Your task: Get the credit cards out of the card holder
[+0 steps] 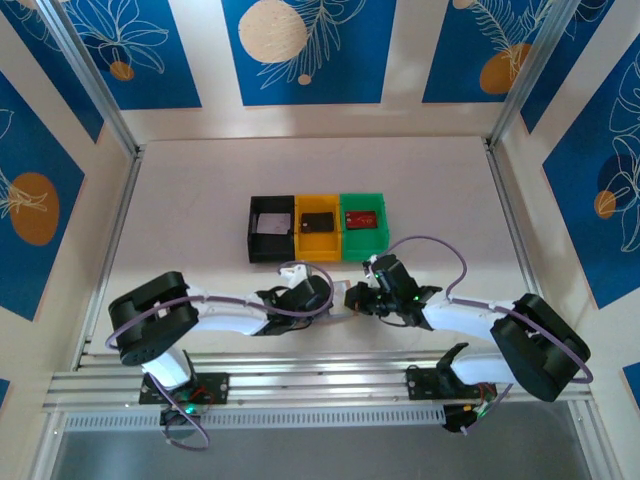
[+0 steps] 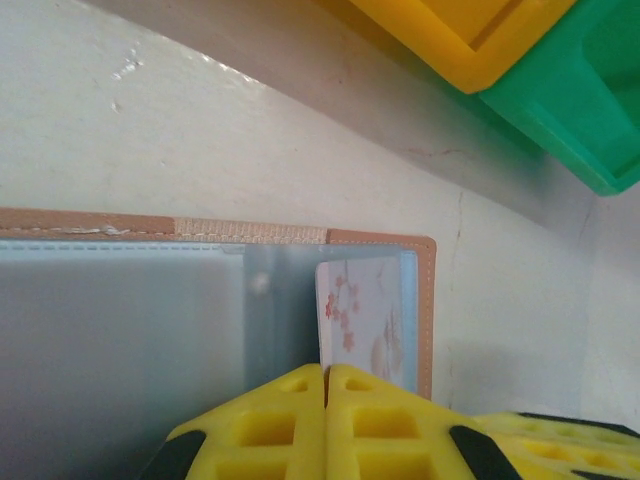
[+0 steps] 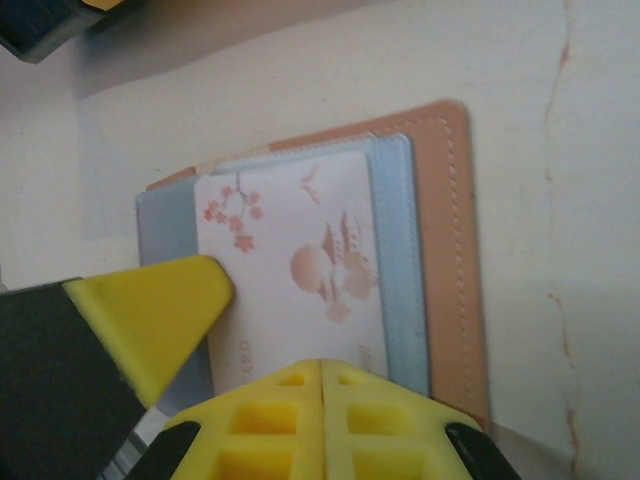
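Tan-brown card holder (image 3: pixel 455 250) with pale grey-blue pockets, white card (image 3: pixel 300 250) printed with pink blossoms and a peach sun, black bin (image 1: pixel 253 230), yellow bin (image 1: pixel 317 250), green bin (image 1: pixel 364 245)

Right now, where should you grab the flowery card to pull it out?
I'd pinch the flowery card by the short edge nearest the right gripper, coming from that side: it is held up at a slant, and the card holder's pocket borders its other edges.

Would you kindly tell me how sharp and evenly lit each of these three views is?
Top external: even light, crisp throughout, only faint shadows by the bins. Left wrist: the yellow bin and green bin are blurred and throw a broad soft shadow on the table. Right wrist: the card shows a readable blossom print.
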Robot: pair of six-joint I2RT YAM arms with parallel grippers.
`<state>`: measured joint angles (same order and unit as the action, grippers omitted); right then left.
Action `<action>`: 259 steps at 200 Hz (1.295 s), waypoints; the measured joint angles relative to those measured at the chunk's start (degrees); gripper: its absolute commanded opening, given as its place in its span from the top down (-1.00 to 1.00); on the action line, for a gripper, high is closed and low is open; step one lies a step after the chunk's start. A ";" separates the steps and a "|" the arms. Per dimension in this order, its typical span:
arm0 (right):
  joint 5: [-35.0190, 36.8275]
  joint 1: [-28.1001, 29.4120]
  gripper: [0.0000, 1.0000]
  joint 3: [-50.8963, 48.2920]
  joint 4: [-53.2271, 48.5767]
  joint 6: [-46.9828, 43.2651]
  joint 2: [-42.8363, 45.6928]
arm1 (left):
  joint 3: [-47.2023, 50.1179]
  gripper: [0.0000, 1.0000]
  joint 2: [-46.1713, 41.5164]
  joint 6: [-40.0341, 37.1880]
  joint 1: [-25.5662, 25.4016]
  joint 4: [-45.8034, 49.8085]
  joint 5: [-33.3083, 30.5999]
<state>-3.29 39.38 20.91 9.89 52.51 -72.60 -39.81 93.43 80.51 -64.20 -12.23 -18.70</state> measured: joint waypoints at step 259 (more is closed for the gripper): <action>11.87 1.27 0.93 -3.85 4.81 10.03 0.24 | 3.26 1.00 -3.04 0.02 -0.76 -3.15 0.22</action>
<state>8.58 40.64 17.06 14.70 62.54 -72.36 -36.56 90.39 80.53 -64.97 -15.38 -18.48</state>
